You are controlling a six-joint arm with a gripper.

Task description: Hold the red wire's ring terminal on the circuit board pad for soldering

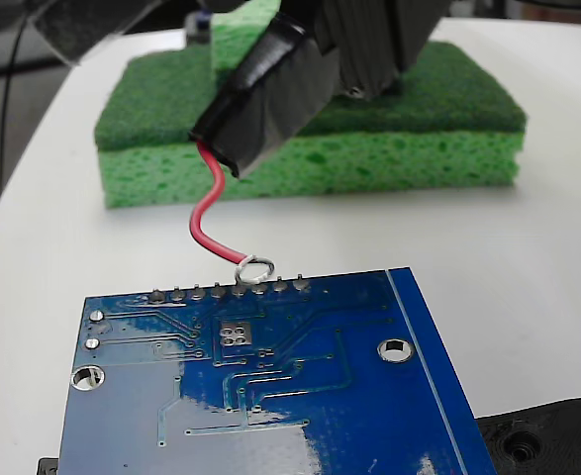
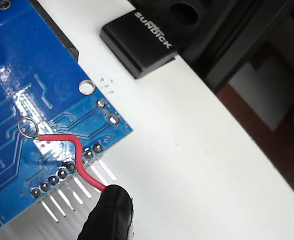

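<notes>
The glossy blue circuit board (image 1: 300, 396) lies at the bottom of the fixed view, with its square silver pad (image 1: 234, 333) bare. My gripper (image 1: 219, 150), wrapped in black tape, comes down from above and is shut on the red wire (image 1: 203, 213). The wire curves down to the ring terminal (image 1: 254, 267), which sits over the row of grey solder joints at the board's far edge, short of the pad. In the wrist view the ring terminal (image 2: 26, 128) hangs over the board (image 2: 16, 75) beyond the red wire (image 2: 74, 152) and the gripper (image 2: 109, 207). Glare hides the pad there.
A green sponge (image 1: 369, 158) stands behind the board on the white table (image 1: 528, 257). A black plastic plate (image 1: 552, 440) shows under the board's right corner. In the wrist view a black block (image 2: 141, 40) lies beyond the board, near the table's edge.
</notes>
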